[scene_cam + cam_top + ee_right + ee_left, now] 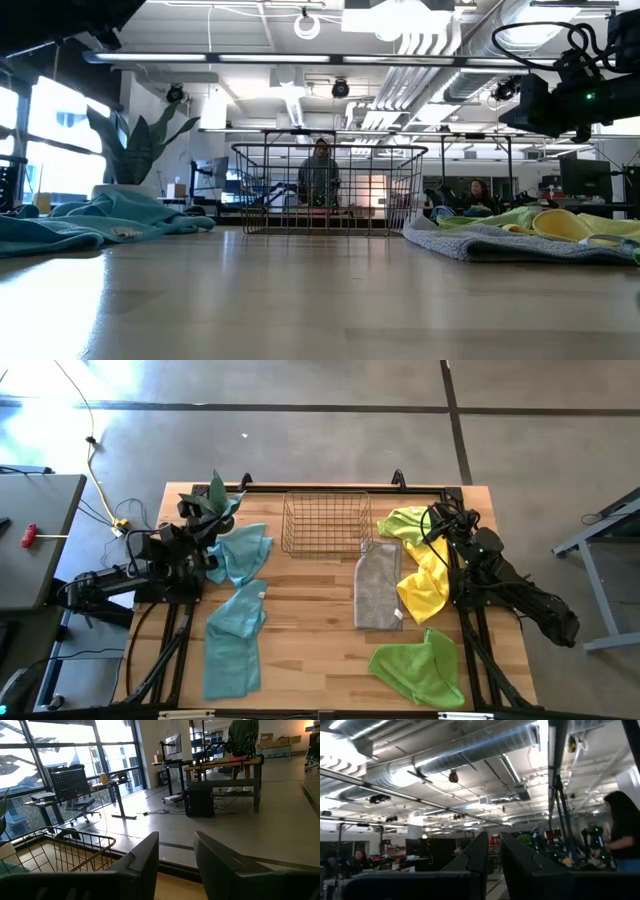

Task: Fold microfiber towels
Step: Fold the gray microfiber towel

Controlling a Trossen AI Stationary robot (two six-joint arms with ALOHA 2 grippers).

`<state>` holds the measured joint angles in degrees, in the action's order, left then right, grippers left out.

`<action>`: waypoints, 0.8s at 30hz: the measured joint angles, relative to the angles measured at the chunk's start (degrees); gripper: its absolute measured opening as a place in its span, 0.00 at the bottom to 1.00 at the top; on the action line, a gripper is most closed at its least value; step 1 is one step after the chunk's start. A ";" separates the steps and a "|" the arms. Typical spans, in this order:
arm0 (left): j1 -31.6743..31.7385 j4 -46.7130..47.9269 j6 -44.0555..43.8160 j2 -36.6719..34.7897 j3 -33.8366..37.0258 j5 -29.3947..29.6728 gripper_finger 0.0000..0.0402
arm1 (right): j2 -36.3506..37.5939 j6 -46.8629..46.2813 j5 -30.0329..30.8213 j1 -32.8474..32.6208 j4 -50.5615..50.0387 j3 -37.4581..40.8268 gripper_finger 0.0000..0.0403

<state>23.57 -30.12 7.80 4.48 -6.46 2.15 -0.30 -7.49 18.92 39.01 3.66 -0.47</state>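
Note:
Several microfiber towels lie crumpled on the wooden table. There is a teal one (245, 550) at the far left and another teal one (232, 640) nearer. A grey one (378, 588) lies right of centre, with a yellow one (425, 582) overlapping its right edge. One lime green towel (405, 522) lies at the far right and another (420, 665) at the near right. My left gripper (205, 528) is raised beside the far teal towel; its fingers (493, 845) are nearly together and empty. My right gripper (437, 520) is raised over the far lime towel, slightly open (176, 845) and empty.
A wire basket (325, 525) stands at the far middle of the table. A spiky potted plant (215, 495) stands at the far left corner, next to my left gripper. Bare wood lies in the middle (310, 620). People show in the room beyond the table.

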 joint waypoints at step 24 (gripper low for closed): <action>-0.02 0.22 0.98 47.90 -19.97 -2.67 0.10 | 0.01 -4.28 -9.31 -0.03 8.09 0.00 0.29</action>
<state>23.55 -29.90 8.78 52.38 -26.43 -0.52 -0.30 -11.77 9.61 38.98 11.75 -0.47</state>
